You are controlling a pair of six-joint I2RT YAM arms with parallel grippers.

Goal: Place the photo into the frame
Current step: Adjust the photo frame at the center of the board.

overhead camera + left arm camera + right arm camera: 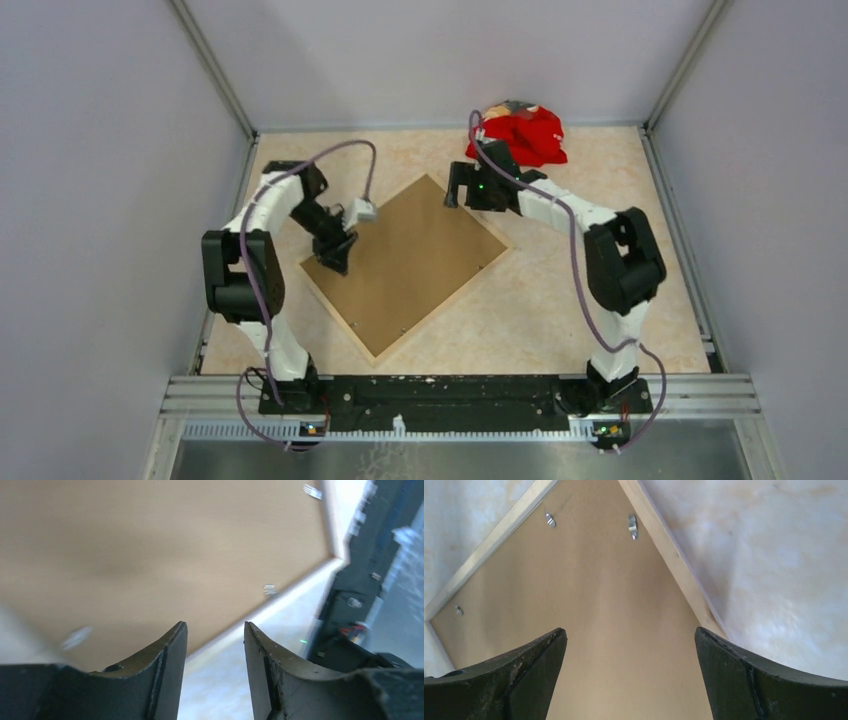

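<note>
The frame (pixel 670 555) lies face down on the desk (pixel 560 300), turned cornerwise with its pale wood back up. A brown backing board (pixel 410 260) fills it, and small metal tabs (pixel 632 526) along the rail probably lock the board in. The photo is not visible; it may sit beneath the board. The left gripper (pixel 215 627) hovers at the frame's left corner, jaws partly apart, holding nothing. The right gripper (pixel 630 635) hangs wide open over the far corner. A red cloth (pixel 525 135) lies beyond.
</note>
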